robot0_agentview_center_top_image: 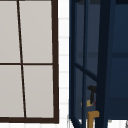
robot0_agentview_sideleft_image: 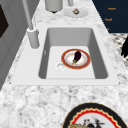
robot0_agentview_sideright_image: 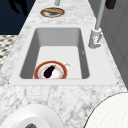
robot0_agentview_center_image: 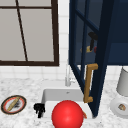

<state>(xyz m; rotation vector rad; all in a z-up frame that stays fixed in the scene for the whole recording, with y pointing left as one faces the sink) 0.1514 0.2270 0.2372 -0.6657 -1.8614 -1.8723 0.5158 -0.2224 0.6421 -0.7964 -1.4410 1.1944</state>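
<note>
in air before marble counter (robot0_agentview_center_image: 25,120) and sink (robot0_agentview_sideleft_image: 72,37), left robot hand (robot0_agentview_center_image: 39,109) seemingly curled, empty; right robot hand (robot0_agentview_center_image: 92,40) unclear

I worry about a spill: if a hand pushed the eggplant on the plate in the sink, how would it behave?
The eggplant looks smooth and rounded, so it would probably roll or slide. It lies loose on the shallow red-rimmed plate, whose low rim would hardly stop it. It looks small, so likely light.

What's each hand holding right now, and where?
Left hand holds nothing, hanging before the sink. Right hand is behind the cabinet door; a hold cannot be told.
</note>
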